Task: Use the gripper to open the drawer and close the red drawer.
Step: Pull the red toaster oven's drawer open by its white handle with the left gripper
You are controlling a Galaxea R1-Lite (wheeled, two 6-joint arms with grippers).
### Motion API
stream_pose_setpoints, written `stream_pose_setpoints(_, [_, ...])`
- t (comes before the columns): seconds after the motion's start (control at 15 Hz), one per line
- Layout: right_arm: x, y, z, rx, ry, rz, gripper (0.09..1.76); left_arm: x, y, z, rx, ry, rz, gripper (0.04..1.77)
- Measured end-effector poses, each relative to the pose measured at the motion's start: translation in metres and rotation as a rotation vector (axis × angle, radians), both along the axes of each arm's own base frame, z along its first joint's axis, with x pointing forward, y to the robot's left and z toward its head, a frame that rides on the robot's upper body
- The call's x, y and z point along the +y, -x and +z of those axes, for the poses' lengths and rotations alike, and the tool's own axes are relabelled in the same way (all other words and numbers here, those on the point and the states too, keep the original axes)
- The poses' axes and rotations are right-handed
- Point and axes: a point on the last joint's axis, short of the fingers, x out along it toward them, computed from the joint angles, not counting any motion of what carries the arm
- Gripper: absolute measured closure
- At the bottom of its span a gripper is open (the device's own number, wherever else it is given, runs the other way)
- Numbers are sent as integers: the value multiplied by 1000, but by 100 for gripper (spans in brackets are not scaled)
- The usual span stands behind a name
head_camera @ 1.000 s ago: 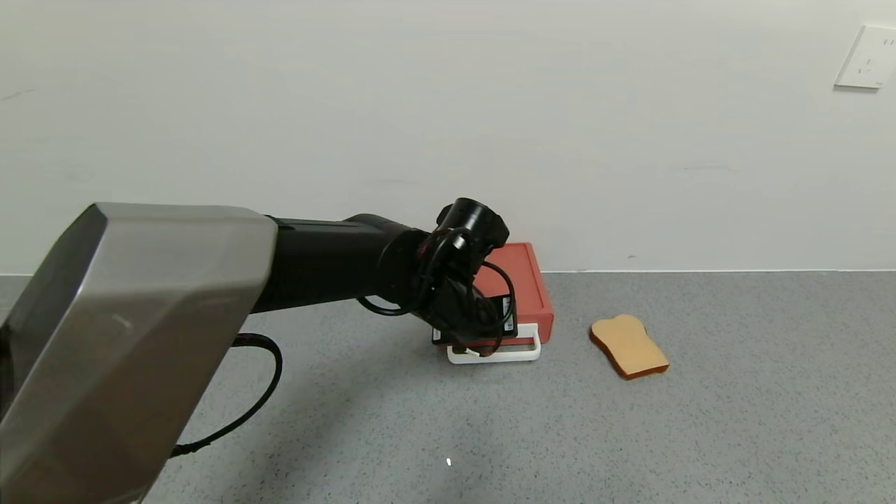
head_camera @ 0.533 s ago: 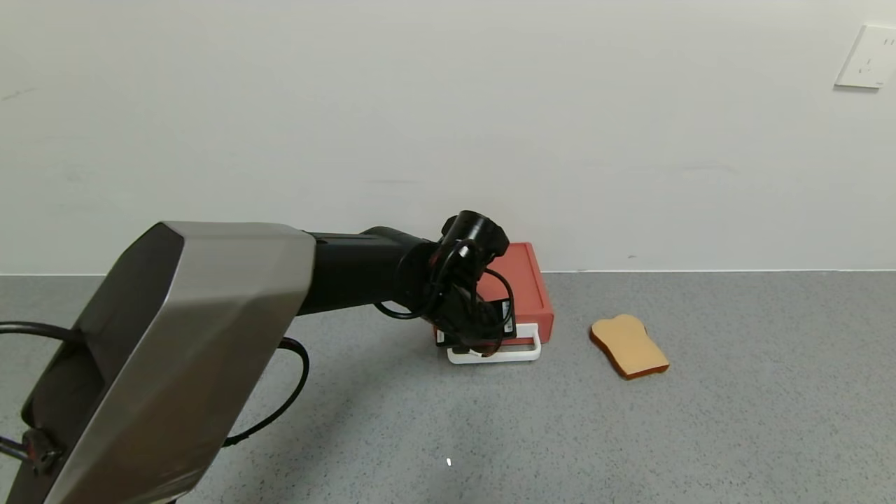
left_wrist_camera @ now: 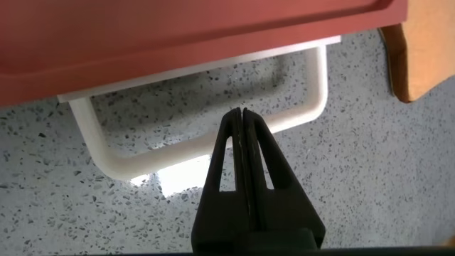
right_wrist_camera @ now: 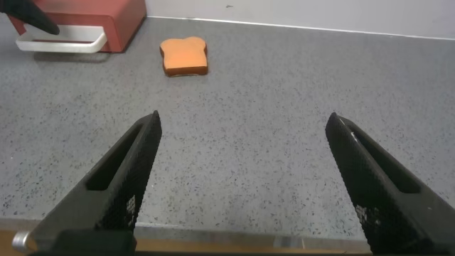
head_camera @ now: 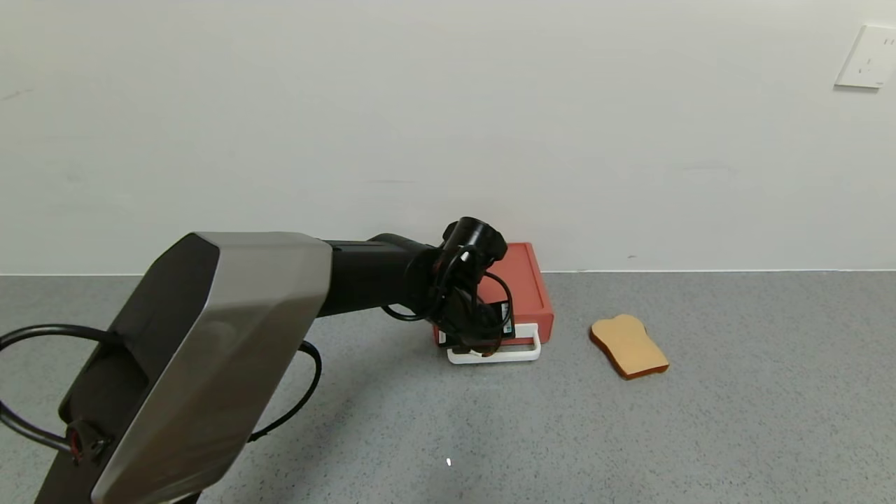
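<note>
The head view looks forward and down from above across the table (head_camera: pixel 630 434) to the wall. The left wrist view sits close over the drawer (left_wrist_camera: pixel 178 35). The right wrist view looks low across the table from farther back, sharing that drawer (right_wrist_camera: pixel 99 18).

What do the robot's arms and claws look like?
The left arm has a silver-grey shell, then a black forearm with looped black cables. The left gripper is a black pointed claw. The right gripper has two long black wedge-shaped fingers.
</note>
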Motion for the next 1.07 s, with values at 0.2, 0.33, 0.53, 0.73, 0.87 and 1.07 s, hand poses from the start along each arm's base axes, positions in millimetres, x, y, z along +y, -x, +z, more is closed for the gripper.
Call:
stream_pose_setpoints(0.2, [0,0,0,0,0,-1,15,-1,-3,-4,-9,3,2,170])
stream_pose_setpoints(0.33, [0,0,0,0,0,0,15,0,-4,-6,-6,0,6,170])
stream_pose_setpoints(0.53, [0,0,0,0,0,0,15,-1,-5,-10,-1,-9,9,170])
stream_pose_setpoints(0.73, [0,0,0,0,0,0,15,-2,-5,-15,6,-17,8,170])
stream_pose_setpoints(0.87, [0,0,0,0,0,0,15,-3,-5,-17,7,-21,2,170])
stream_pose_setpoints(1.07, [0,0,0,0,0,0,15,-5,-5,-20,14,-26,-1,170])
